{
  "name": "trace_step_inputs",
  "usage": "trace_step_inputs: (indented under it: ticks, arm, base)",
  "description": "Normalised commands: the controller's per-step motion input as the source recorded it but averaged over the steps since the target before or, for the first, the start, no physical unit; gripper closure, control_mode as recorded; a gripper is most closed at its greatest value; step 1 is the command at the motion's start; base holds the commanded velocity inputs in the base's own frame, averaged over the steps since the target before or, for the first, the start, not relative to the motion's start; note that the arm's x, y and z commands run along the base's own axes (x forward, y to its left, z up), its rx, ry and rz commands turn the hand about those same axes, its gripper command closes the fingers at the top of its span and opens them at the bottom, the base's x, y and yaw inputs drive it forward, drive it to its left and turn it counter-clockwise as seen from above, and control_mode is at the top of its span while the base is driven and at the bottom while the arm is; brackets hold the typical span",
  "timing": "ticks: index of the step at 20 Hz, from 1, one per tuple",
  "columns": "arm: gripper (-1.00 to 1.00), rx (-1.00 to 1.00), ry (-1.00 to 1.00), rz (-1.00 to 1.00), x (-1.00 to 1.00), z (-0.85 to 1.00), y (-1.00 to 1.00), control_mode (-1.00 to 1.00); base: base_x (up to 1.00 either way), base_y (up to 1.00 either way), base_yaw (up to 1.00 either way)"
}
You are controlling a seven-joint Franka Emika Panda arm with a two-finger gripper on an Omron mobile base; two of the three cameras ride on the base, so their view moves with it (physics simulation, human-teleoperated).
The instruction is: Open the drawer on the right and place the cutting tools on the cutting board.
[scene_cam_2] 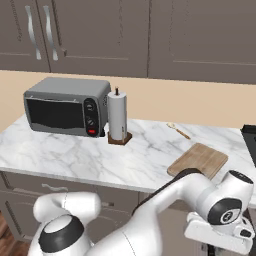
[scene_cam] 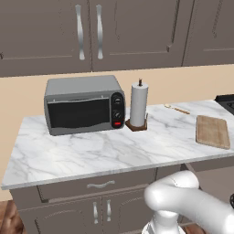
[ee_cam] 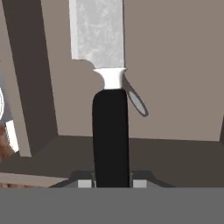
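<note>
My gripper (ee_cam: 111,183) is shut on the black handle of a knife (ee_cam: 110,131). Its silvery blade (ee_cam: 97,30) points away from the hand, over the grey-brown floor of the open drawer (ee_cam: 175,57). A slim grey piece (ee_cam: 138,103) pokes out from behind the knife's right side; I cannot tell what it is. In the right base view the hand (scene_cam_2: 217,235) hangs below the counter's front edge at the lower right. The light-brown wooden cutting board (scene_cam: 212,131) (scene_cam_2: 198,161) lies bare on the marble counter's right end.
A grey toaster oven (scene_cam: 84,109) (scene_cam_2: 67,106) and a paper towel roll (scene_cam: 138,105) (scene_cam_2: 118,117) stand on the counter. A thin wooden stick (scene_cam: 177,109) lies behind the board. A dark stove edge (scene_cam: 227,101) borders the right. A wider drawer front (scene_cam: 100,184) is closed.
</note>
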Motion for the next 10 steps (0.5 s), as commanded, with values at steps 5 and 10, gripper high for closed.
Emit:
trace_step_inputs:
  ticks: [5,10]
  arm:
    - [1.00,0.05,0.00,0.00,0.66,0.41,0.44,-1.00]
    - [1.00,0.04,0.00,0.00,0.88,0.23,0.46,-1.00]
  base:
    - [0.00,0.00,0.00]
    - [0.00,0.00,0.00]
